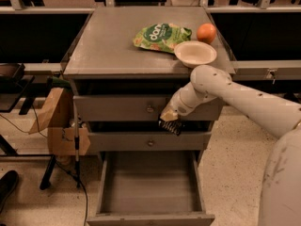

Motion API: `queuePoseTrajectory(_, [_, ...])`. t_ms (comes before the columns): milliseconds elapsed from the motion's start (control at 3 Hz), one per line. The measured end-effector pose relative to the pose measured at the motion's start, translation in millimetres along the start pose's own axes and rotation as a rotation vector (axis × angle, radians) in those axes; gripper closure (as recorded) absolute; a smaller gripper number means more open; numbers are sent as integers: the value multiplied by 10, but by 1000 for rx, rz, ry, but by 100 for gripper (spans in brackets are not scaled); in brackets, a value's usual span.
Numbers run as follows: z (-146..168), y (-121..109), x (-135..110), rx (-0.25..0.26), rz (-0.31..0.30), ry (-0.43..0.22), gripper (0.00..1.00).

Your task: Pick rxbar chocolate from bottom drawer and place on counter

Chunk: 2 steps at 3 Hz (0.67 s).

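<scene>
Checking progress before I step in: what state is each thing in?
hand: shut on rxbar chocolate, in front of top drawer
rxbar chocolate: held off the counter
bottom drawer: open
top drawer: shut
middle drawer: shut
white bowl: upright on counter
green bag: lying flat

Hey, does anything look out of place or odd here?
Only the bottom drawer stands pulled out, nothing visible inside. The tool holds the rxbar chocolate tilted in front of the upper drawers.
</scene>
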State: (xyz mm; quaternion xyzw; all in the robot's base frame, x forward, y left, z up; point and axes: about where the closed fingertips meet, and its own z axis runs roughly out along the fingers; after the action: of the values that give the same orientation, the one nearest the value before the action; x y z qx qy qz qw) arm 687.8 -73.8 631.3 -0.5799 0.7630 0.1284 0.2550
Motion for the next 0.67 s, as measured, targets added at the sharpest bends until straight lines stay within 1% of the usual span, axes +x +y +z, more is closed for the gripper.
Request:
queuePoseTrajectory(333, [-177,214,-33,18,23,9,100])
queuePoseTrajectory(667, [-603,362,-427,83,-53,33,100])
